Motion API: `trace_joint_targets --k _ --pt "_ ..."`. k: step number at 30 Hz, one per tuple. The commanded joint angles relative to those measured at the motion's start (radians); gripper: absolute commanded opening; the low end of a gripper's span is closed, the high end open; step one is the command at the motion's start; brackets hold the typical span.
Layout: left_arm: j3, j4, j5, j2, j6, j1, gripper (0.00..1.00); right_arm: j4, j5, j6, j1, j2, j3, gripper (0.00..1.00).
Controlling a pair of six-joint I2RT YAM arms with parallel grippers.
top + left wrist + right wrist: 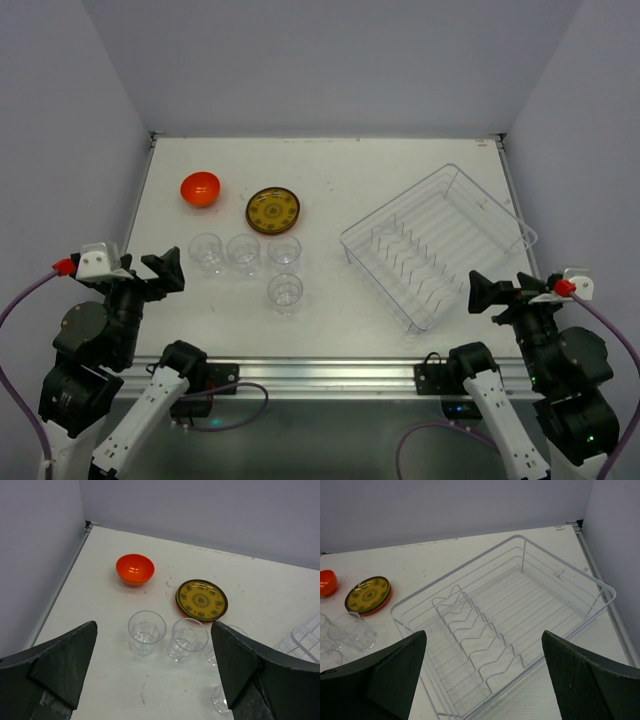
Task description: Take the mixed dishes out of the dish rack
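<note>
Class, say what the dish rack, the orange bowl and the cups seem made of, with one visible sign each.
Dish rack: thin pale glossy rods, coated wire or clear plastic. Orange bowl: glossy plastic, likely, from its bright highlights. Cups: clear plastic or glass, see-through walls.

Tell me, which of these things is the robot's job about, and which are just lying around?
Part of the job: dish rack, orange bowl, patterned plate, four clear cups.
Just there: purple cable, metal rail at the table's near edge.
</note>
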Motion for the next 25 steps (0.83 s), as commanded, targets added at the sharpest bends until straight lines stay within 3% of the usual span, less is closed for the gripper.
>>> trace_joint_targets --k 1,25 --pt "0.031 -0.024 0.029 0.011 0.018 -0.003 1.00 0.015 0.019 -0.025 0.002 0.011 -0.007 0.99" --pt "0.032 -0.020 0.044 0.025 0.027 -0.003 1.00 0.047 0.017 -0.013 0.002 0.040 -0.036 0.99"
